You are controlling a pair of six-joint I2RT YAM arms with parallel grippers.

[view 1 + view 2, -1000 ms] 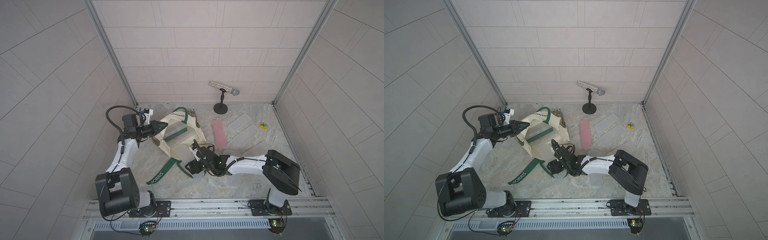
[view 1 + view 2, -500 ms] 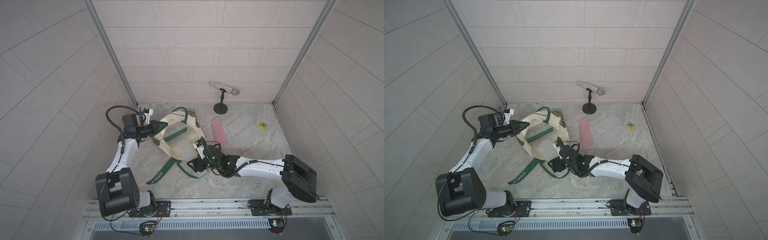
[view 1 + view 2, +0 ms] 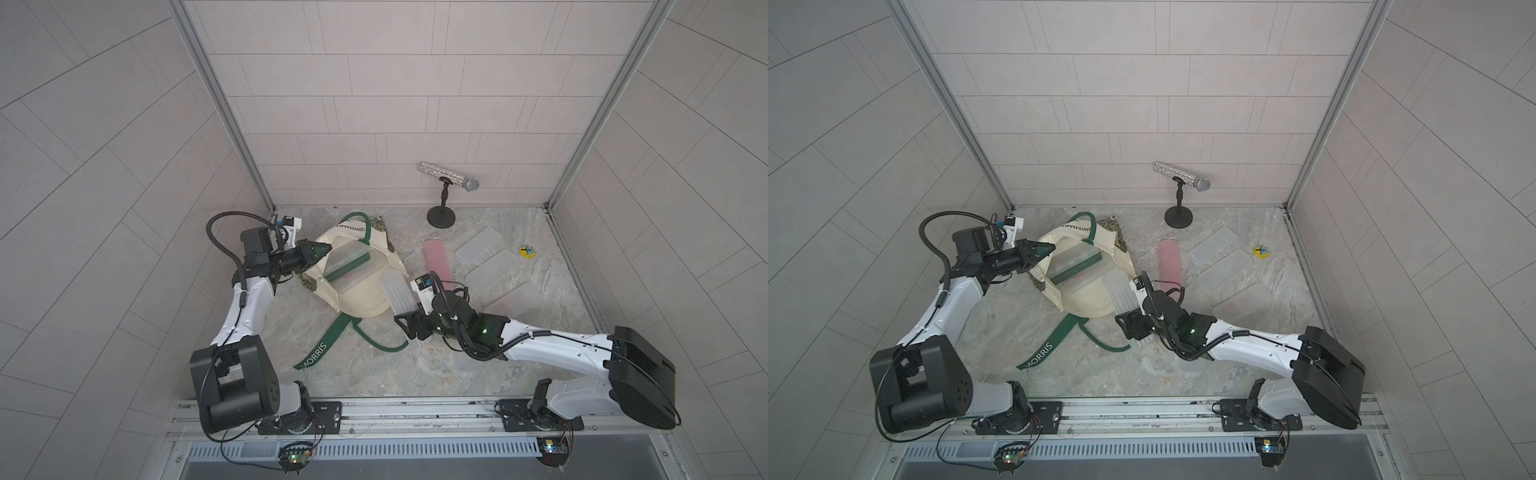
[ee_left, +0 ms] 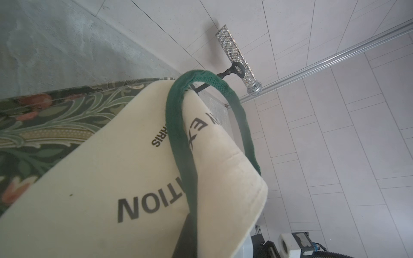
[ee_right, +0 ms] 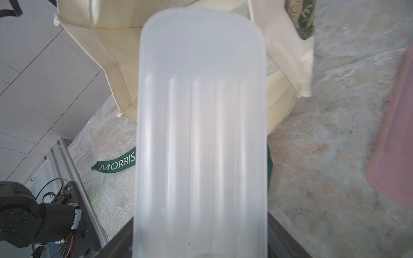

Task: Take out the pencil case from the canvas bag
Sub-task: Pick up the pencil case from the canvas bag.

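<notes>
The canvas bag (image 3: pixel 360 300) (image 3: pixel 1086 301) lies on the table with its mouth held up, cream with green handles and a "MORRIS" strap (image 5: pixel 116 164). My left gripper (image 3: pixel 322 249) (image 3: pixel 1045 249) is shut on its rim; in the left wrist view the bag's cloth (image 4: pixel 100 178) shows, hiding the jaws. My right gripper (image 3: pixel 411 328) (image 3: pixel 1133 326) (image 5: pixel 201 241) grips the near end of a translucent white ribbed pencil case (image 3: pixel 398 295) (image 3: pixel 1121 297) (image 5: pixel 201 134). The case's far end lies over the bag's near edge. More cases, one green-edged (image 3: pixel 347 264), show inside the bag.
A pink case (image 3: pixel 436 262) and three clear cases (image 3: pixel 492 270) lie on the table right of the bag. A glittery microphone on a black stand (image 3: pixel 449 183) stands at the back wall. A small yellow object (image 3: pixel 527 251) sits near the right wall.
The right arm's elbow has swung out to the right and its gripper has drawn slightly back from the bag with the pencil case. The left arm has moved slightly to the left.
</notes>
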